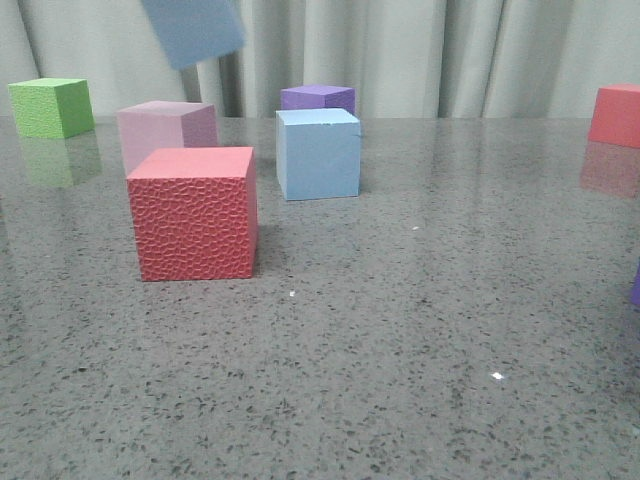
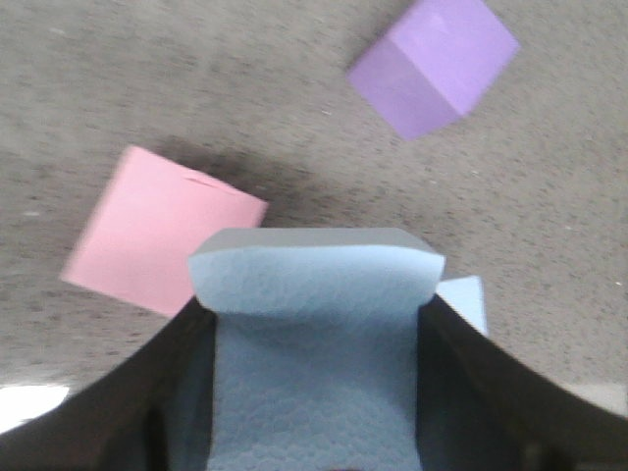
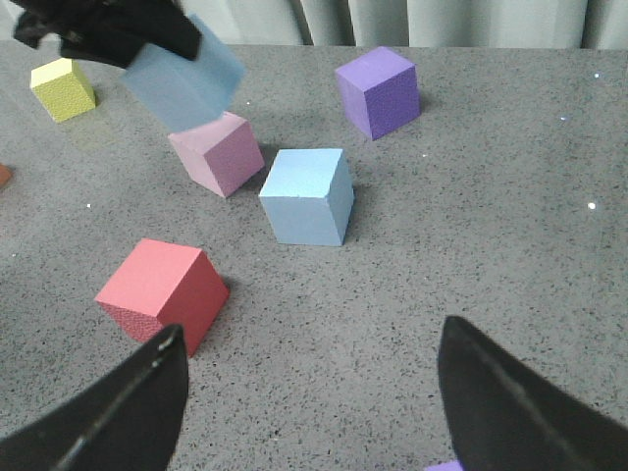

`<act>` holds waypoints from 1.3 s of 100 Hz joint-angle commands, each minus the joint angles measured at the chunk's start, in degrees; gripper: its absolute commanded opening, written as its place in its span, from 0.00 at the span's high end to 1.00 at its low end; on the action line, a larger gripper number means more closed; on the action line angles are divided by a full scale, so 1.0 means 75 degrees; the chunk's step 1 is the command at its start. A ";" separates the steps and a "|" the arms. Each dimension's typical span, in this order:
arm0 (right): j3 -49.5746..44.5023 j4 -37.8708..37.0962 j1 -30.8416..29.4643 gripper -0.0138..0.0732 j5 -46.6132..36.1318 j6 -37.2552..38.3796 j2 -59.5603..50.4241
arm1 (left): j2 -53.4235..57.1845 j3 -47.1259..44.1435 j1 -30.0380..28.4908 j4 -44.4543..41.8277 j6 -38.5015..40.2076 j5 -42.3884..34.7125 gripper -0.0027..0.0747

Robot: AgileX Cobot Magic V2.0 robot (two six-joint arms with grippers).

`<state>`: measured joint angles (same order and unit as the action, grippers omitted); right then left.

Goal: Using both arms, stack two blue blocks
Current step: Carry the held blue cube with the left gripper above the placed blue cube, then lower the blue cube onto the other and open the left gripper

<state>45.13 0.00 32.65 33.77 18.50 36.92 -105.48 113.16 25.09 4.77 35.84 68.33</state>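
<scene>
Blocks of many colours are spread on the grey table. One blue block is held up in the air, tilted, above the pink cube. It is pinched between the two black fingers of the left gripper, and its sides are squeezed in a little where it is held. In the right wrist view the same lifted block is seen under the black left gripper, above the pink cube. The other blue block sits flat on the table, near the middle, just in front of the purple cube and beside the pink cube, apart from both. A red cube with a bumpy face stands nearer the camera, in front of the pink cube. A green cube is seen far to the left and another red cube far to the right. The right gripper is spread wide with nothing between its fingers, high over the table, near the red cube and well back from the resting blue block
</scene>
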 commanded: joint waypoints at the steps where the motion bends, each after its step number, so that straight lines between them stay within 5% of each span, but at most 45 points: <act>1: 0.0201 -0.0092 -0.0007 0.22 -0.0637 -0.0046 -0.0021 | 0.0224 0.0247 0.0295 0.0086 0.0216 -0.0530 0.84; 100: 0.0201 -0.0124 -0.0007 0.22 -0.0609 -0.0046 -0.0021 | -0.0365 0.0706 0.1032 0.0179 0.0312 -0.0248 0.82; 130: 0.0201 -0.0150 -0.0007 0.22 -0.0608 -0.0046 -0.0021 | -0.0365 0.0706 0.1032 0.0429 0.0161 -0.0612 0.56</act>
<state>45.13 0.00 32.65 33.67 18.50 36.92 -111.12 116.52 32.29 6.74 37.17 67.31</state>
